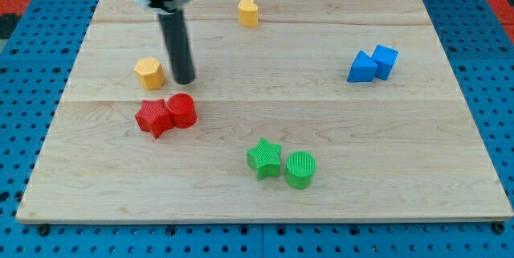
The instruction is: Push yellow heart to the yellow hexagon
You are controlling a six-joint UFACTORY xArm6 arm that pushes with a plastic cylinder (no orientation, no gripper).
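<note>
The yellow heart (pixel 248 11) lies near the view's top, a little left of centre. The yellow hexagon (pixel 149 72) lies at the view's left. My tip (pixel 184 80) rests on the board just right of the yellow hexagon, a small gap between them, and just above the red cylinder. The heart is far from my tip, up and to the right.
A red star (pixel 152 117) and a red cylinder (pixel 181 110) touch each other below the hexagon. A green star (pixel 264 158) and a green cylinder (pixel 300 169) sit at the bottom centre. Two blue blocks (pixel 373 65) sit together at the right. The wooden board (pixel 321 113) lies on a blue pegboard.
</note>
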